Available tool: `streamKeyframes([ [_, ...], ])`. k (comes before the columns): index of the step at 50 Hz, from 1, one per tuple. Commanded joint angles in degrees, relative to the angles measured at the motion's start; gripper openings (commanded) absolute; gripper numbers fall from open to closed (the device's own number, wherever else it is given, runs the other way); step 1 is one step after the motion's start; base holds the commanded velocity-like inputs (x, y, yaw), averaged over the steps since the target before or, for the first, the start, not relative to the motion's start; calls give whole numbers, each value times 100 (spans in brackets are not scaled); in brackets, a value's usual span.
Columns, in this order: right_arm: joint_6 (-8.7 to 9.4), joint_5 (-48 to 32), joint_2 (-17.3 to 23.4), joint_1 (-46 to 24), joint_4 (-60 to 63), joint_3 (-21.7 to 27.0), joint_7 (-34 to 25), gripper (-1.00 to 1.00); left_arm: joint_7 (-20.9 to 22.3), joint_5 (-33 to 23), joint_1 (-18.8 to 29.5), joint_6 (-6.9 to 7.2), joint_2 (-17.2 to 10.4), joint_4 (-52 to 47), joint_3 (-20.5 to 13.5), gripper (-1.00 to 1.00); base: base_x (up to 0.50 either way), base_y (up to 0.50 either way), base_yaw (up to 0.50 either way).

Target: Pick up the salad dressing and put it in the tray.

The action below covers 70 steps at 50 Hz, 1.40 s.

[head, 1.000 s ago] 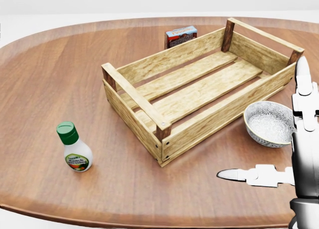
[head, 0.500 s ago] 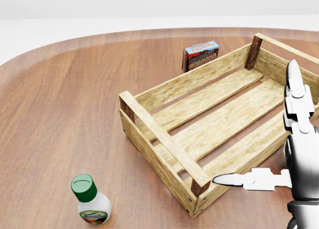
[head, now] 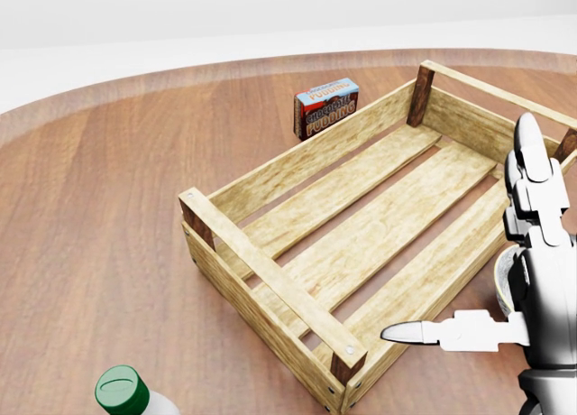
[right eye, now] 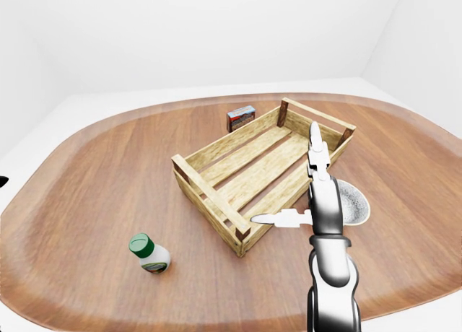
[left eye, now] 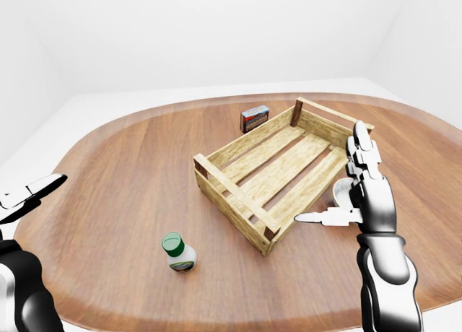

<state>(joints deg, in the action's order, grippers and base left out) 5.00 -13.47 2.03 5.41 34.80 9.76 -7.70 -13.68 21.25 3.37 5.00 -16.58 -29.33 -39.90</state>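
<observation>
Since half a second ago the whole head view has shifted: the crate sits further left, the pudding box has slid left with it, and the bottle has dropped to the bottom edge, so the camera has moved, not the things.

Left-eye view: a large oval wooden table point(left eye: 130, 173) stands in a plain white room. On it the slatted wooden tray point(left eye: 278, 169) holds nothing. A small pudding box point(left eye: 254, 118) stands just beside the tray's upper wall. The salad dressing point(left eye: 177, 252), green-capped and upright, stands on the table well apart from the tray, to its lower left. The left hand point(left eye: 29, 195) shows at the left edge, fingers spread, holding nothing.

Head view: the right hand point(head: 505, 280) is released, one finger pointing up, another pointing left over the tray's lower corner, grasping nothing.

Right-eye view: a patterned bowl point(right eye: 352, 203), nothing in it, sits on the table just beside the tray, partly behind the right hand.
</observation>
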Motion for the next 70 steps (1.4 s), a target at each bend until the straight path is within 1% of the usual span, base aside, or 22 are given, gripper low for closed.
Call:
streamKeyframes([
  [1, 0, 49, -11, 48, -110, -1, 51, 100, -2, -1, -4, 0, 0, 6, 0, 100, 49, -10, 0],
  [19, 0, 59, -52, 29, -118, 56, 323, 100, -3, 7, -19, 0, 13, -20, -5, 100, 49, -8, 0],
  [23, 0, 151, -78, 68, -97, 149, 431, 100, -7, 14, -20, 0, 14, -41, -11, 100, 0, 0, 0],
  [32, 0, -1, -51, 72, -103, 103, 554, 100, -10, 14, -15, 0, 13, -53, -10, 100, 0, 0, 0],
  [35, 0, 127, -77, 56, -43, 100, 516, 100, -11, 18, -15, 0, 12, -58, -14, 100, 0, 0, 0],
  [39, 0, -348, -29, -200, 365, -393, 428, 100, -12, 13, -6, 0, 11, -57, -6, 100, 0, 0, 0],
  [41, 0, -521, -5, -405, 788, -803, 169, 100, -4, 13, -8, 0, 9, -40, -9, 100, 0, 0, 0],
  [43, 0, -869, 32, -767, 1107, -1188, -123, 100, 2, 20, -10, 0, 8, -20, -16, 100, 0, 0, 0],
  [45, 0, -1144, 51, -1197, 1449, -1636, -614, 100, 2, 25, -14, 0, 7, -13, -17, 100, 0, 0, 0],
  [46, 0, -1607, 40, -1731, 1576, -2029, -848, 100, 2, 31, -16, 0, 7, -18, -18, 100, 0, 0, 0],
  [49, 0, -2284, -257, -2469, 1586, -2420, -1330, 100, 4, 47, -17, 0, 4, -24, -29, 100, 0, 0, 0],
  [50, 0, -2661, -381, -2941, 1348, -2621, -1526, 100, 7, 39, -13, 0, 4, 7, -24, 100, 0, 0, 0],
  [52, 0, -3012, -701, -3329, 1048, -2671, -1892, 100, 4, 34, -13, 0, 5, 20, -12, 100, 0, 0, 0],
  [54, 0, -3393, -1007, -4053, 343, -2746, -2288, 100, 2, 27, -18, 0, 15, -5, 9, 100, 0, 0, 0],
  [56, 0, -3800, -1280, -4308, -73, -2734, -2582, 100, 2, 13, -20, 0, 20, -14, 20, 100, 0, 0, 0],
  [59, 0, -4339, -1493, -4357, -735, -2898, -3055, 100, 5, 2, -7, 0, 24, 14, 37, 100, 0, 0, 0],
  [60, 0, -4487, -1627, -4340, -828, -2862, -3230, 100, 6, 7, -3, 0, 26, 25, 41, 100, 0, 0, 0],
  [62, 0, -4459, -2074, -4405, -846, -2754, -3230, 100, 6, -12, 9, 0, 40, 89, 80, 100, 0, 0, 0],
  [65, 0, -5072, -1910, -4229, -1058, -3025, -3230, 100, 8, -9, -24, 0, 71, 40, 108, 100, 0, 0, 0],
  [67, 0, -5474, -1971, -3956, -1140, -3124, -3230, 100, 12, -1, -39, 0, 83, -17, 111, 100, 0, 0, 0],
  [68, 0, -5743, -1887, -3649, -1123, -3337, -3230, 100, 16, 6, -38, 0, 89, -31, 113, 100, 0, 0, 0],
  [70, 0, -6019, -2025, -3365, -1155, -3304, -3230, 100, 22, -22, -31, 0, 97, -15, 138, 100, 0, 0, 0],
])
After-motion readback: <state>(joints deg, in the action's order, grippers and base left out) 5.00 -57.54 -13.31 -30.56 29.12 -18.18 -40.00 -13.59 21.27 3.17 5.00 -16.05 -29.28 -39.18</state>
